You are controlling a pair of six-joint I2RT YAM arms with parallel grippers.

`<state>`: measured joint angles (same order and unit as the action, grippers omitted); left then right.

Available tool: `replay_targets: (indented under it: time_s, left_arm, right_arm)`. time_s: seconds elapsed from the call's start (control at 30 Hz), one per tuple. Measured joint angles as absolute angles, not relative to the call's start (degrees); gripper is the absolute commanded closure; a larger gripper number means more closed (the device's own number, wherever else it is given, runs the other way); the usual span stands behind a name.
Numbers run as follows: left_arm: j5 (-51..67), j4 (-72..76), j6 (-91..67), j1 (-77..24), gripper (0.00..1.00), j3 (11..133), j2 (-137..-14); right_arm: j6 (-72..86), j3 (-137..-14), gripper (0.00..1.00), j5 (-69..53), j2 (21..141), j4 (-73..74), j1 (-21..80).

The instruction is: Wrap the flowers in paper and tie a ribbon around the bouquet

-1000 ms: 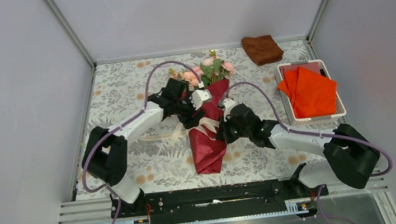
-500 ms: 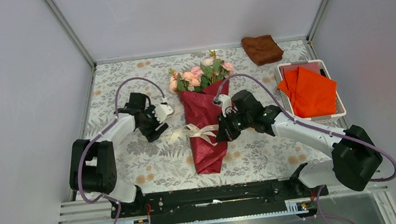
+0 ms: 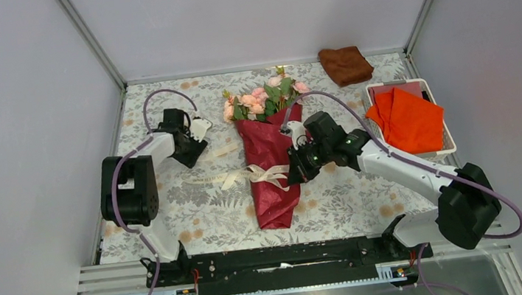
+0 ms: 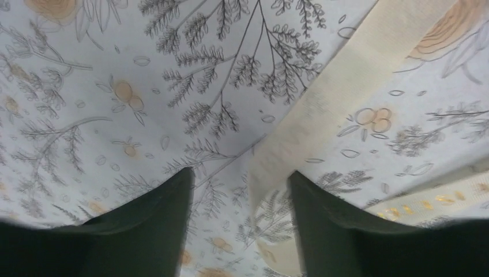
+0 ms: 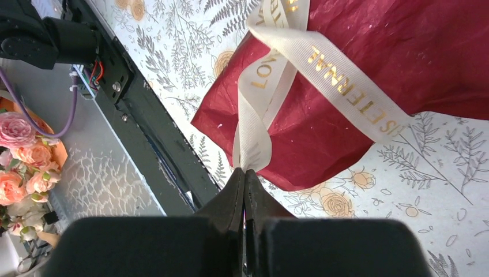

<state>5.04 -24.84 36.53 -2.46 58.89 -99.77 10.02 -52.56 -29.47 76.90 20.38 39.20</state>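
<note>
Right tool (image 5: 244, 180) tight on ribbon (image 5: 252, 134), knot (image 5: 277, 12) partly off-frame

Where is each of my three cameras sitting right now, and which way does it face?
Top external: above and behind the bases, facing down on the table; both arms show, left gripper and right gripper flanking the bouquet.
Left wrist: on the left arm, facing down at the table; its open fingers show.
Right wrist: on the right arm, facing the red paper; its fingers, shut on the ribbon, show.
Shared: all three views show the ribbon.
</note>
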Motion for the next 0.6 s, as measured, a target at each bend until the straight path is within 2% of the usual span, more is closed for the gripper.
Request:
replay_targets:
  time_s: [0.03, 0.07, 0.33, 0.6]
  left_arm:
    - [5.02, -25.28, 35.75, -2.46, 0.81, 59.64, -100.47]
    - [5.48, -25.34, 35.68, -2.46, 0.98, 60.18, -101.32]
    - [6.02, -25.12, 35.24, -1.32, 1.0, 60.93, -102.5]
    - [-0.38, -19.62, 34.94, 9.13, 1.0, 61.28, -103.96]
  right_arm:
    - [9.98, -53.34, 1.0, -29.54, 76.9, 21.34, 39.03]
    - [9.93, -54.22, 1.0, -29.67, 76.88, 22.24, 38.65]
    - [10.74, -60.38, 1.0, -36.01, 76.09, 26.59, 31.03]
    - [11.38, -64.31, 1.0, -34.61, 74.63, 32.03, 17.04]
